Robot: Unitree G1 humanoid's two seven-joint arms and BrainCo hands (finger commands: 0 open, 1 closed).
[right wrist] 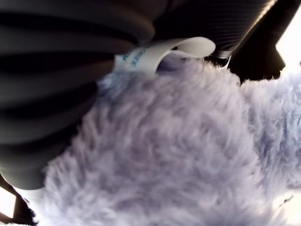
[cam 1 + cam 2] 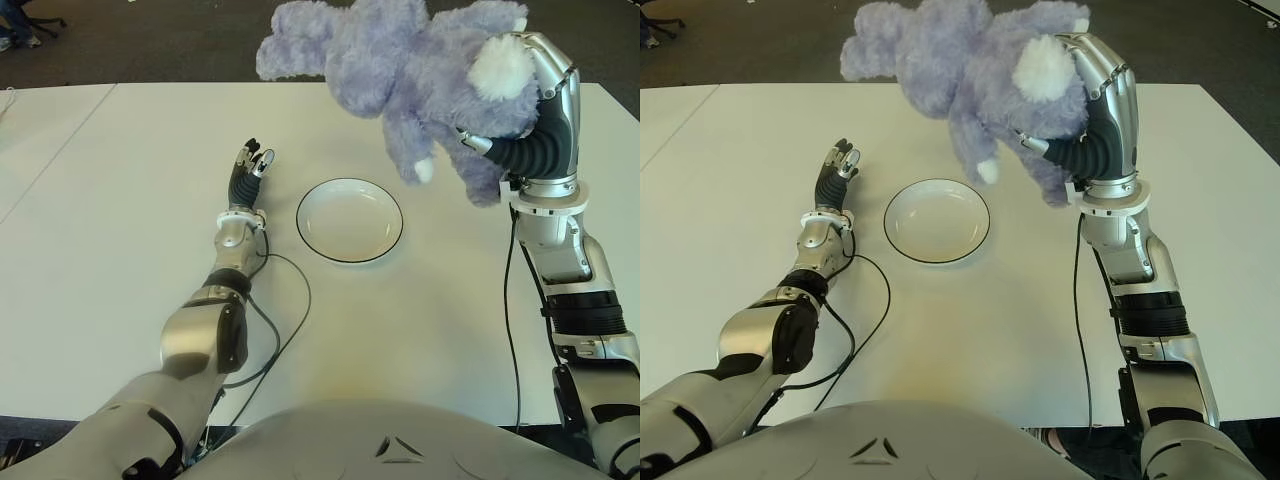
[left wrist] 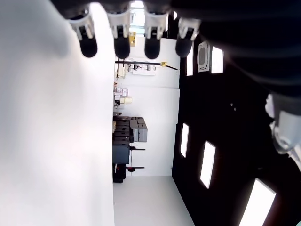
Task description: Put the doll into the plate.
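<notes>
At the left of the eye views, the left hand (image 2: 250, 165) shows over the white table (image 2: 120, 220), left of centre in the frame and just to the left of the plate, its arm running down to the lower left corner. Its fingers (image 3: 121, 47) are straight and a little apart, with nothing between them; whether the hand touches the table cannot be told. A black cable (image 2: 285, 330) curves across the table from that wrist toward the bottom edge.

Near the middle of the frame sits the plate (image 2: 349, 221), round, white with a thin dark rim, and nothing in it.

In the upper right of the frame the right hand (image 2: 535, 110) is raised well above the table, fingers wrapped around the doll (image 2: 400, 60), a fluffy lilac soft toy with a white patch (image 2: 502, 68) next to the hand. The doll hangs in the air, stretching from the hand toward the upper middle of the frame, its limbs dangling above and to the right of the plate, clear of it. The right wrist view is filled with the lilac fur pressed against the dark palm, and a white label (image 1: 155, 54) sticks out of the fur.
</notes>
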